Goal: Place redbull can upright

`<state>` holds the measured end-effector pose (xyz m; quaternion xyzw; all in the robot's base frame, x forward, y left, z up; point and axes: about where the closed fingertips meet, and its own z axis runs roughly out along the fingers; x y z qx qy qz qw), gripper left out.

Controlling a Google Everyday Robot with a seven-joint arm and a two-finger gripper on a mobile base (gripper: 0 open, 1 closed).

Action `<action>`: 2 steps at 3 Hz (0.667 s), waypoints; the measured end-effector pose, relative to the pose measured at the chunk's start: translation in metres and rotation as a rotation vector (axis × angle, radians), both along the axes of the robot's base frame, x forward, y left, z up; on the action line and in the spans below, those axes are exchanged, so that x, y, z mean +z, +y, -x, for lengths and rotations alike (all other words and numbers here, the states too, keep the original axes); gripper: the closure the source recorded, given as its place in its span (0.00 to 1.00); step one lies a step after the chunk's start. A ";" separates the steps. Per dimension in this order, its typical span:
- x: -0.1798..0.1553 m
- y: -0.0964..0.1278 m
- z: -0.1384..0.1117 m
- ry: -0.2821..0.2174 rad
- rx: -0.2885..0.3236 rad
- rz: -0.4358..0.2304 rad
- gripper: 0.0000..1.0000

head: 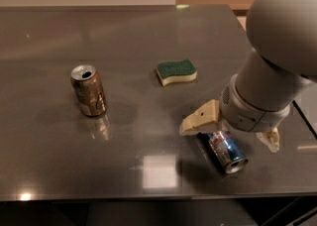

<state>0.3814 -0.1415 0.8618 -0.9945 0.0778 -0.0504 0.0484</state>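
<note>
Hovering low with the gripper (228, 138) spread wide, clamping nothing, straddling the redbull can (228, 151). Lying on its side there, close to the front edge of the table (148, 36) at 6 o'clock. Leaving open tabletop at 8 o'clock; sponge (176, 71) sitting at 11, brown can (88, 91) standing well apart at 10.

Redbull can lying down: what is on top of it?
The open gripper hangs over the redbull can, one finger each side. The arm hides the can's far end. The table lies under it.
</note>
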 end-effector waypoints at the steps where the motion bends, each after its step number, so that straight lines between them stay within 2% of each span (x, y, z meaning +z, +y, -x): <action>1: -0.008 -0.001 -0.001 -0.014 0.030 0.028 0.00; 2: -0.013 -0.005 -0.005 -0.030 0.054 0.053 0.00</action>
